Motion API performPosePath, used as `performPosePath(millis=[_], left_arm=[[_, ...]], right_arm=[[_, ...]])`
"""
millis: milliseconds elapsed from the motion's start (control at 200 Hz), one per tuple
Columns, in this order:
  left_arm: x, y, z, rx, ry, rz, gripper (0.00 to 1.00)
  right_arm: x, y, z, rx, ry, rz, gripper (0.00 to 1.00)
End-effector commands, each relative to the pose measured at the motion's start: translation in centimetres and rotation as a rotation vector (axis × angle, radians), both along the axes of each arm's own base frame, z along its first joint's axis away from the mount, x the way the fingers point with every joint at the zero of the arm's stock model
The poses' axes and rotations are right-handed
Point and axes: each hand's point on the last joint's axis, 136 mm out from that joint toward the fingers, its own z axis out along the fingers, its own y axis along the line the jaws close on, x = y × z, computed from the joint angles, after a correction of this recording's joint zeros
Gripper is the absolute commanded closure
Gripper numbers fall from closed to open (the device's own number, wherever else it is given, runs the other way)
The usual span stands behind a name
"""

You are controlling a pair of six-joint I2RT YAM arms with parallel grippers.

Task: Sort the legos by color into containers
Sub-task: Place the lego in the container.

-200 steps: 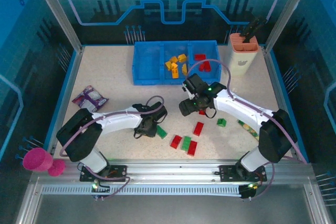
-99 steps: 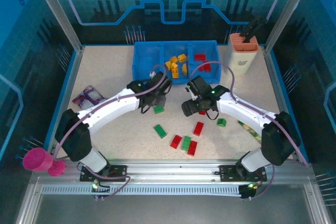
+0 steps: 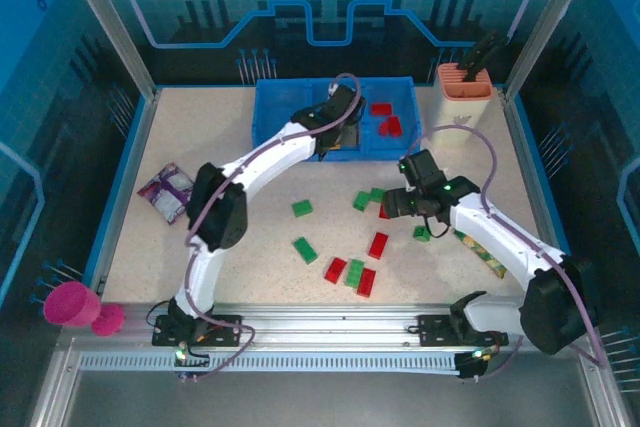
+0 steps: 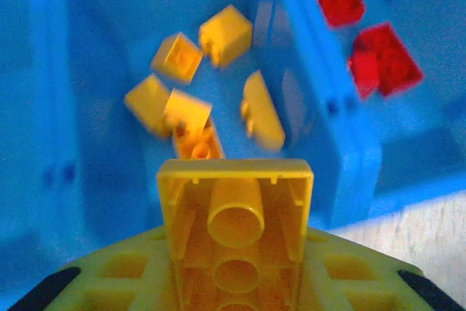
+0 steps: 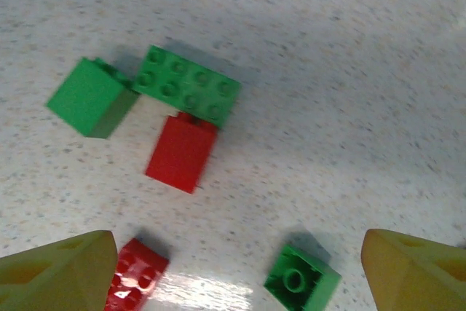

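Now, left pincer (image 4: 234, 285) gripping yellow brick (image 4: 234, 205) endwise, underside showing

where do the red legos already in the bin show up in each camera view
top external: the red legos lie in the right compartment of the bin, upper middle of the picture.
left wrist: the red legos sit at the upper right of the picture.
shared landmark: the divider between the middle and right compartments; in both views the reds lie just right of it.
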Motion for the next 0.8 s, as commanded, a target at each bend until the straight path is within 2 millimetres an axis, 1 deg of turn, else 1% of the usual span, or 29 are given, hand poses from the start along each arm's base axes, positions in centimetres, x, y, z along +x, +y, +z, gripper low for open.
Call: performPosePath(millis=[0, 95, 175, 245, 370, 440, 570, 670, 716, 766, 796], left_arm=[[4.0, -1.5, 1.0, 0.018, -0.078, -0.023, 0.65], [6.6, -2.4, 0.3, -0.005, -0.084, -0.024, 0.66], [8.0, -2.2, -0.2, -0.03, -0.098, -0.009, 0.66], [9.0, -1.6, -0.3, -0.074, -0.108, 0.013, 0.66], [10.4, -0.7, -0.5, -0.139, -0.122, 0.04, 0.66], [11.2, -0.3, -0.6, -0.169, -0.133, 0.054, 0.66], [12.6, 0.4, -1.4, -0.235, -0.133, 0.078, 0.66], [13.2, 0.4, -2.3, -0.266, -0.124, 0.08, 0.66], [13.2, 0.4, -2.6, -0.275, -0.119, 0.082, 0.64], [13.3, 0.4, -3.0, -0.28, -0.111, 0.082, 0.58], [13.3, 0.5, -3.2, -0.283, -0.105, 0.085, 0.57]], right_arm=[[-1.0, -2.1, -0.2, 0.002, 0.008, -0.076, 0.11], [-1.0, -2.9, 0.2, -0.005, 0.002, -0.1, 0.11], [-0.9, -3.2, 0.8, 0.002, -0.014, -0.112, 0.11], [-0.8, -3.4, 1.0, 0.008, -0.021, -0.118, 0.1], [-0.8, -3.4, 0.9, 0.019, -0.021, -0.115, 0.1], [-0.8, -3.3, 0.5, 0.021, -0.018, -0.107, 0.1], [-0.9, -3.1, -0.3, 0.027, 0.017, -0.104, 0.09], [-1.1, -3.0, -1.0, 0.031, 0.047, -0.11, 0.09], [-1.3, -2.9, -1.3, 0.034, 0.058, -0.113, 0.1], [-1.4, -2.9, -1.6, 0.037, 0.069, -0.116, 0.09], [-1.6, -2.9, -1.9, 0.035, 0.078, -0.124, 0.09]])
